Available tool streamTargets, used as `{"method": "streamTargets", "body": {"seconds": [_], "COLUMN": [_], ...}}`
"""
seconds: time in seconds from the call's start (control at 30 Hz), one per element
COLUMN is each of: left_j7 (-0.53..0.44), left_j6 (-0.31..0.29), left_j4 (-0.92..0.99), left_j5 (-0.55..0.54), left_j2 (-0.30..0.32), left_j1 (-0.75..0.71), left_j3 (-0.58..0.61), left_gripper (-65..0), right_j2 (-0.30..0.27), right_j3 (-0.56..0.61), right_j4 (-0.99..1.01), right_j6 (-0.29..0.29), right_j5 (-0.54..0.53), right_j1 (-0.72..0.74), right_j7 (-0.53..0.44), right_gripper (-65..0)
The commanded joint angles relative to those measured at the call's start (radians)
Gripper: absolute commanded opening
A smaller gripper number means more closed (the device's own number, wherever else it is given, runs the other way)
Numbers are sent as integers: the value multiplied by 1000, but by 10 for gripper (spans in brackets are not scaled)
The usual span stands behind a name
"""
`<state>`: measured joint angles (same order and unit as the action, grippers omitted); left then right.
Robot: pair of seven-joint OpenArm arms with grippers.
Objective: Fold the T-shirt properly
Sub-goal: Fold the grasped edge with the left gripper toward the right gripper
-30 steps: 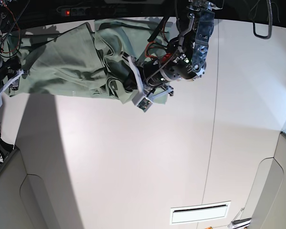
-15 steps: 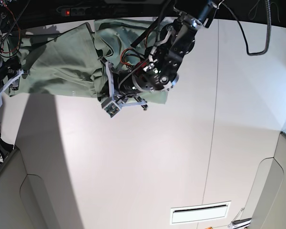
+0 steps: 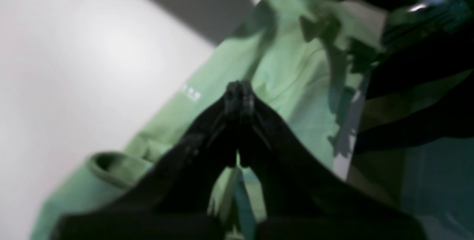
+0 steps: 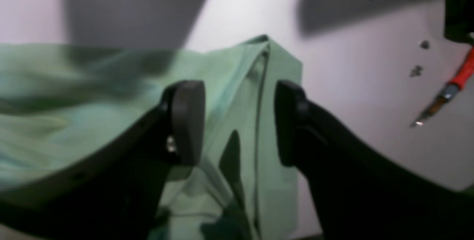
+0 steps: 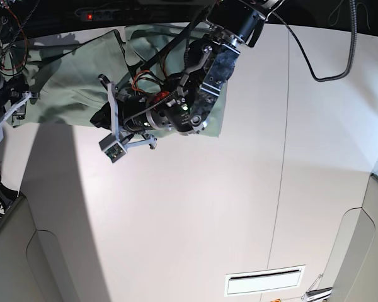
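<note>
Your left gripper (image 3: 239, 95) is pinched closed over the T-shirt (image 5: 69, 82) on the white worktop (image 5: 195, 214); right gripper (image 4: 239, 121) gapes wide, holding nothing.

Bright light falls on the white table (image 5: 195, 214), casting a broad grey shadow across its left. Both wrist views are blurred; the base view bends at its edges.

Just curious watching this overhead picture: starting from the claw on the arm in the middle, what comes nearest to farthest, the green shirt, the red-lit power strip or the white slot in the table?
From the left gripper:
1. T-shirt, right beneath.
2. Power strip, back edge.
3. White slot, front right corner.
</note>
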<state>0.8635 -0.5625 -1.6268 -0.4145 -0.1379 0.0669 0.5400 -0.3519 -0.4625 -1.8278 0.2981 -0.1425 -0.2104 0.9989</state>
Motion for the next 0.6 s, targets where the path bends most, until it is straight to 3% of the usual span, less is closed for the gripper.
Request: {"method": "streamTargets", "body": {"seconds": [0.0,0.1,0.17,0.33,0.47,0.57], "left_j7": [2,48,46,47,47,45], "left_j6": [-11,-10,-10,-11,-10,-10], "left_j4": [-53,-149,-189,-198,-198,-198], "left_j5": [-15,-16,-16,-23,-23,-23], "left_j2": [-13,-5,10,61,101,122], "left_j1": [22,20,14,8,8,8], "left_j3": [-6,-39,-65,-109,-109,-109], "left_gripper": [-650,-650,-650,-650,-525,-505], "right_j2": [-20,-42,-65,-135,-215,-262], "right_j3": [-8,-10,-11,-16,-16,-16], "right_j4": [-15,-15,-15,3,144,328], "right_j6": [-3,-20,-63,-83,-59,5], "right_j5": [34,130,181,193,-7,-203], "right_j1": [8,8,7,8,18,53], "right_j7": [-24,-32,-46,-57,-56,-45], "right_gripper": [-353,-353,-349,-225,-226,-226]}}
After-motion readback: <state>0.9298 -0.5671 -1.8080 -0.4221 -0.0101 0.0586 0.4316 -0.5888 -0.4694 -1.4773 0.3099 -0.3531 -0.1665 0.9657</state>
